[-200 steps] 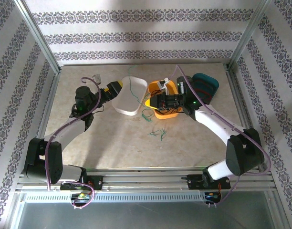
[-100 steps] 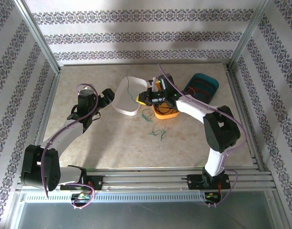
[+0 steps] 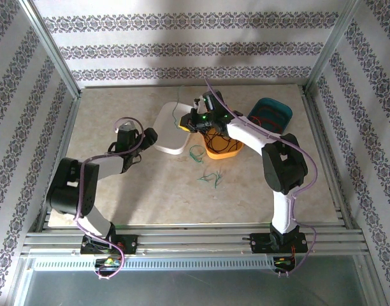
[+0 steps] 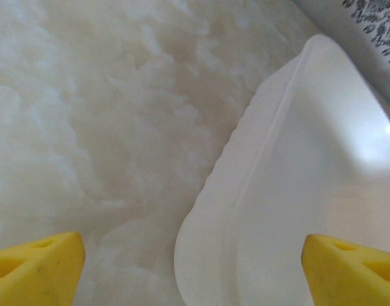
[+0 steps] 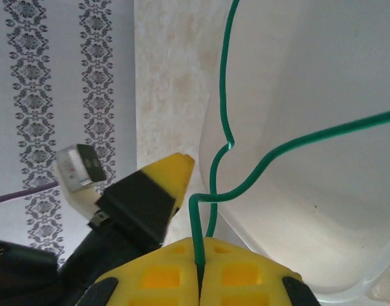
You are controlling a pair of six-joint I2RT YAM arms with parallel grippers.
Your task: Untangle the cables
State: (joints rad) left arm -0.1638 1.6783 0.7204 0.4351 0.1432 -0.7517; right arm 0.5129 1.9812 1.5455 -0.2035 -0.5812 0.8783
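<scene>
Cables (image 3: 208, 179) in a loose green tangle, number unclear, one green cable (image 5: 222, 127) pinched in closed right gripper (image 5: 199, 274), three trays (image 3: 166, 135), left gripper (image 4: 194, 268) wide, empty

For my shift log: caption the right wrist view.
Right gripper shut on a thin green cable running across a white plastic tray.

The white tray (image 4: 310, 191) lies on the marble table (image 4: 86, 95). The left gripper (image 4: 194, 271) stands wide apart, one yellow fingertip (image 4: 32, 268) beside the tray's rim and the other over the tray.
</scene>
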